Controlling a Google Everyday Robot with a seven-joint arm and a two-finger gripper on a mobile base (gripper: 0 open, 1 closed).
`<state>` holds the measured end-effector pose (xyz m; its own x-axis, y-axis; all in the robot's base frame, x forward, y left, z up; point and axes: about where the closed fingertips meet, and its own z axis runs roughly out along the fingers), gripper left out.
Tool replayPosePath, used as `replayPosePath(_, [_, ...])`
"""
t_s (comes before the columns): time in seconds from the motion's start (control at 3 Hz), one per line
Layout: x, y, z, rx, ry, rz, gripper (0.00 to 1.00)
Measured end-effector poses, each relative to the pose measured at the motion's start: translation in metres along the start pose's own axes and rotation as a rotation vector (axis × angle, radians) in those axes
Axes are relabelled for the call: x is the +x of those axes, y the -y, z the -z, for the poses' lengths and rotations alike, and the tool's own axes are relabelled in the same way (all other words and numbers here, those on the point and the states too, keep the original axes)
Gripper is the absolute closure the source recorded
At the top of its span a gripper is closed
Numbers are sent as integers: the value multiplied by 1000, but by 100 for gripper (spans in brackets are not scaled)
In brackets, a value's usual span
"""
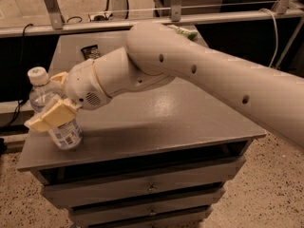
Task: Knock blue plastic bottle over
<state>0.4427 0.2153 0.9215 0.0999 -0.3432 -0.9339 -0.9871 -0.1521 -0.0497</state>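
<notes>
The blue plastic bottle, clear with a white cap and a blue-and-white label, stands at the front left corner of the grey cabinet top. It leans to the left, its base on the surface. My gripper is at the bottle, closed on it, with one tan finger across the bottle's front and the other behind its neck. The bottle's middle is hidden by the front finger.
A small black packet lies at the back left of the top. A green snack bag shows at the back, partly behind my arm. The cabinet's left edge is right beside the bottle. Drawers are below; a metal rail runs behind.
</notes>
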Motion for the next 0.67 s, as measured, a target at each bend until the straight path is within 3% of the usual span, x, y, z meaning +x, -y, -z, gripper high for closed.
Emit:
replayPosePath(0.33, [5,17,35,35,-96,30,100])
replayPosePath(0.67, [0,43,92,80,-294,99,100])
